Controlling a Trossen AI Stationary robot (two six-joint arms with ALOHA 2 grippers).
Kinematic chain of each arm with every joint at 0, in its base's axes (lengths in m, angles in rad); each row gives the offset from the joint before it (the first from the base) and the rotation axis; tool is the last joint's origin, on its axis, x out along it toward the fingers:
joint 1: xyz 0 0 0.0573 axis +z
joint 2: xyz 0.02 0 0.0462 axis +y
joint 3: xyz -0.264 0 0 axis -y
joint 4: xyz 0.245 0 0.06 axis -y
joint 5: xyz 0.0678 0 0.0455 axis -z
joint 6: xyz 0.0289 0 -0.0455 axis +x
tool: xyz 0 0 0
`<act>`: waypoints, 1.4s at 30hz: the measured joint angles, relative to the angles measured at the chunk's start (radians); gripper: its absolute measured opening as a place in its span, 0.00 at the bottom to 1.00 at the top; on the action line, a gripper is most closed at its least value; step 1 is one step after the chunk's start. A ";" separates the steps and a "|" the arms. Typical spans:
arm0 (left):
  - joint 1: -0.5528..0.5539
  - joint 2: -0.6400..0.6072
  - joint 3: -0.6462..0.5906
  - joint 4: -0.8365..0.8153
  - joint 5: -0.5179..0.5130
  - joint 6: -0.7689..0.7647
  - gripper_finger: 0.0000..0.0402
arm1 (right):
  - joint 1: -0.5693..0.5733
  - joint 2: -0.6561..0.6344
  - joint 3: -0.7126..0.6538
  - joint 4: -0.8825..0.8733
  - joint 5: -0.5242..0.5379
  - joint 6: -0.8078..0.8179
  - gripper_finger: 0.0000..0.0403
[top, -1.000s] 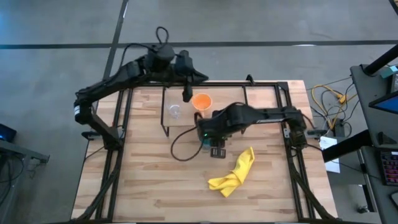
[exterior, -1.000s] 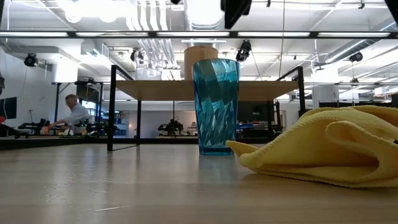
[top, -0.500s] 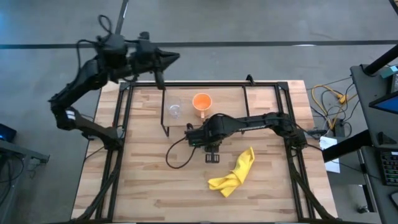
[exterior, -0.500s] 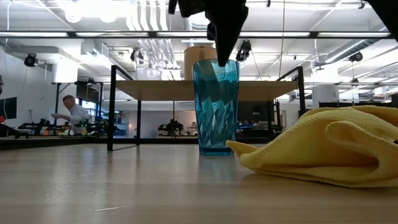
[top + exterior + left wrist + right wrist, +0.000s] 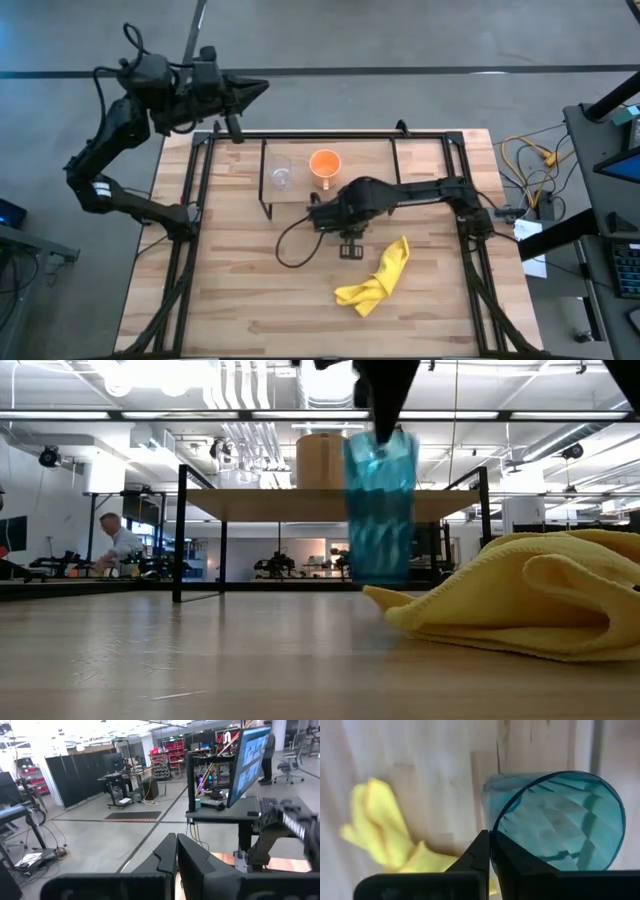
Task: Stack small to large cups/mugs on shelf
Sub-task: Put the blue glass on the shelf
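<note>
1. The right gripper [image 5: 490, 851] is pinching the rim of the teal tumbler [image 5: 380, 510], faceted and translucent, hanging clear of the table [image 5: 250, 300] near its middle, in front of the shelf [image 5: 290, 188].
2. The orange mug [image 5: 324, 164] and clear glass cup [image 5: 281, 178] are standing on the shelf.
3. The left gripper [image 5: 176, 851], fingers pressed together, is hovering beyond the table's far left corner.

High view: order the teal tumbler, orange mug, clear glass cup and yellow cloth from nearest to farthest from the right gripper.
1. Teal translucent tumbler: gripped by the right gripper.
2. Orange mug: on the light-wood shelf, just behind.
3. Small clear glass cup on the shelf's left and crumpled yellow cloth toward the front: the cloth is nearer.
</note>
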 joint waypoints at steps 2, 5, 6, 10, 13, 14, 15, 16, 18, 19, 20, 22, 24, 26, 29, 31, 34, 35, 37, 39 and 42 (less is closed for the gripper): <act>0.000 0.004 0.000 -0.001 -0.004 0.003 0.00 | 0.009 -0.046 0.000 0.011 -0.019 0.031 0.02; 0.000 0.010 -0.001 -0.007 -0.020 0.004 0.00 | 0.019 -0.134 0.000 0.016 -0.053 0.091 0.02; 0.000 0.015 -0.002 -0.010 -0.023 0.004 0.00 | 0.021 -0.162 0.001 0.009 -0.052 0.127 0.02; 0.001 0.025 -0.007 -0.010 -0.037 0.005 0.00 | 0.033 -0.271 0.001 0.007 -0.050 0.216 0.02; 0.001 0.032 -0.010 -0.021 -0.045 0.005 0.00 | 0.045 -0.340 0.001 0.007 -0.047 0.274 0.02; 0.003 0.033 -0.011 -0.028 -0.046 0.005 0.00 | 0.049 -0.360 0.001 0.007 -0.043 0.286 0.02; 0.003 0.037 -0.011 -0.030 -0.050 0.005 0.00 | 0.050 -0.379 0.001 0.007 -0.030 0.294 0.02; 0.003 0.038 -0.011 -0.029 -0.058 0.005 0.00 | 0.053 -0.396 0.001 0.007 -0.005 0.298 0.02; 0.003 0.039 -0.013 -0.030 -0.072 0.005 0.00 | 0.057 -0.425 0.001 0.007 0.065 0.298 0.02; 0.003 0.041 -0.013 -0.029 -0.077 0.005 0.00 | 0.056 -0.434 0.001 0.007 0.093 0.290 0.02; 0.004 0.043 -0.013 -0.028 -0.083 0.005 0.00 | 0.055 -0.445 0.001 0.007 0.121 0.277 0.02; 0.005 0.046 -0.013 -0.028 -0.090 0.005 0.00 | 0.044 -0.461 0.001 0.008 0.170 0.244 0.02; 0.005 0.053 -0.013 -0.029 -0.096 0.004 0.00 | 0.024 -0.471 0.001 0.008 0.188 0.212 0.02; 0.005 0.057 -0.013 -0.032 -0.097 -0.003 0.00 | -0.005 -0.473 -0.005 0.009 0.194 0.180 0.02; 0.005 0.069 -0.013 -0.032 -0.097 -0.005 0.00 | -0.049 -0.471 -0.028 0.009 0.183 0.127 0.02; 0.005 0.077 -0.013 -0.037 -0.096 -0.005 0.00 | -0.080 -0.472 -0.054 0.008 0.155 0.090 0.02; 0.005 0.087 -0.013 -0.045 -0.096 -0.005 0.00 | -0.129 -0.484 -0.097 0.009 0.109 0.045 0.02; 0.005 0.089 -0.013 -0.048 -0.096 -0.005 0.00 | -0.146 -0.492 -0.110 0.008 0.090 0.035 0.02; 0.005 0.093 -0.013 -0.060 -0.096 -0.005 0.00 | -0.177 -0.513 -0.128 0.008 0.070 0.026 0.02; 0.005 0.097 -0.013 -0.063 -0.096 -0.005 0.00 | -0.205 -0.538 -0.135 0.007 0.066 0.016 0.02; 0.005 0.100 -0.013 -0.062 -0.096 -0.005 0.00 | -0.245 -0.568 -0.135 0.008 0.054 -0.019 0.02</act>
